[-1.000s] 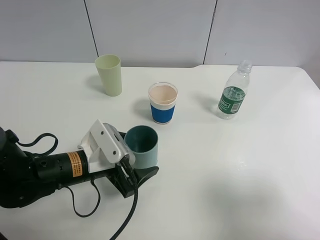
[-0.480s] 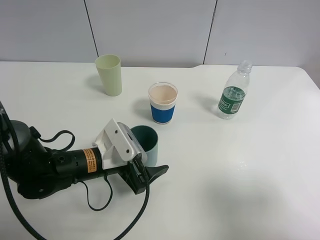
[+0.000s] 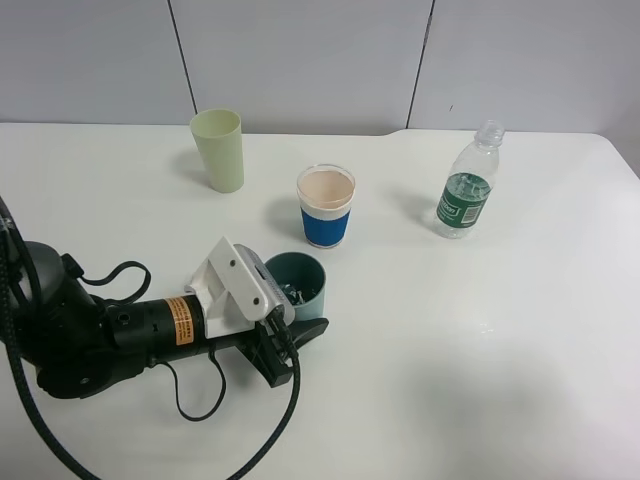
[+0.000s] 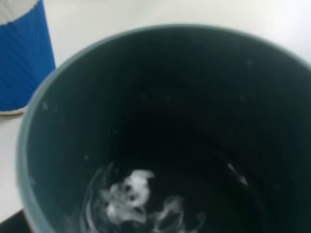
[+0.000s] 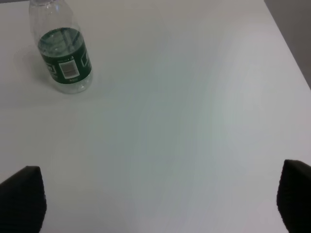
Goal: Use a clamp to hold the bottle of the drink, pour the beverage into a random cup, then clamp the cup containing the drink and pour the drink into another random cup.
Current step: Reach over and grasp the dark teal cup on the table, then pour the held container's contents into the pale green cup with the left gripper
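Observation:
A teal cup [image 3: 297,285] sits near the table's front left, with clear liquid glinting at its bottom; it fills the left wrist view [image 4: 155,126]. My left gripper [image 3: 300,308] is shut on this cup, one black finger along its near side and the other hidden behind it. The cup leans slightly. A blue-sleeved cup [image 3: 326,207] stands just behind it and shows in the left wrist view [image 4: 24,53]. A clear bottle with a green label [image 3: 467,185] stands upright at the right, also in the right wrist view [image 5: 62,53]. My right gripper [image 5: 155,204] is open and empty, well short of the bottle.
A pale green cup [image 3: 219,150] stands at the back left. The white table [image 3: 480,380] ends at the right edge beyond the bottle. A grey panelled wall runs behind the table. The left arm's cable loops over the front left.
My left gripper slid forward around the teal cup and closed on it. The cup now leans so its inside and liquid show. The other cups and bottle have not moved.

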